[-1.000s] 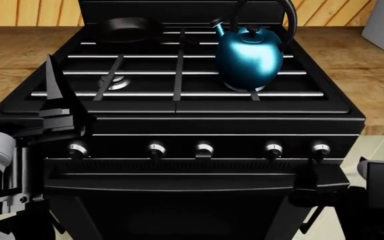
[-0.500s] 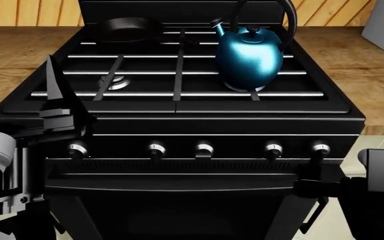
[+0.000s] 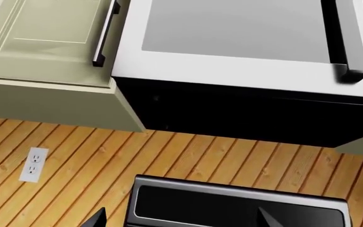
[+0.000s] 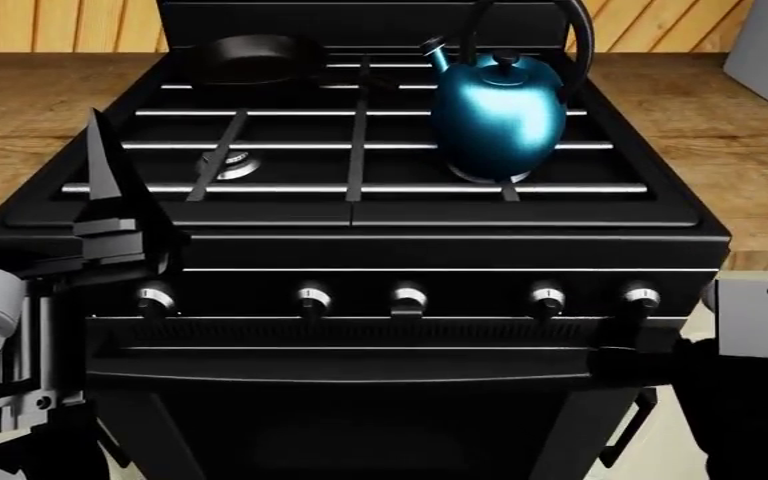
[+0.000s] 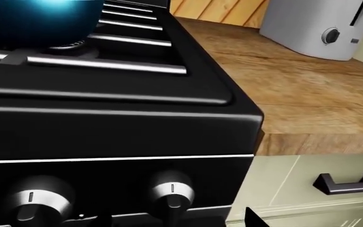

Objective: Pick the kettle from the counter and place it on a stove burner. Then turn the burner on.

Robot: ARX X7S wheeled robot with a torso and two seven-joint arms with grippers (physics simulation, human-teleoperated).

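Five knobs (image 4: 408, 298) are lining the black range's front panel (image 4: 398, 290), and that row is the landmark here. Just beside its far-right knob (image 4: 642, 297), the right gripper (image 4: 644, 365) is climbing: a second ago it was sitting lower and closer in, and now its grey wrist block is drawing level with the row. That suggests the reach for the burner control is under way; no knob appears turned yet. Whether its fingers are spread or pressed together, I cannot tell. Beside the row's opposite end, the left gripper (image 4: 104, 215) is pointing upward, unchanged; its spread is unclear as well.

Beyond the knobs, the kettle (image 4: 498, 110) is already sitting on the grate over the front-right stove burner (image 4: 491, 176), with the frying pan (image 4: 253, 56) further back.

The right wrist view is showing the two rightmost knobs close up, plus the counter (image 5: 295, 90) and a grey appliance (image 5: 320, 26). The left wrist view is showing the microwave (image 3: 232, 42) and wall overhead.
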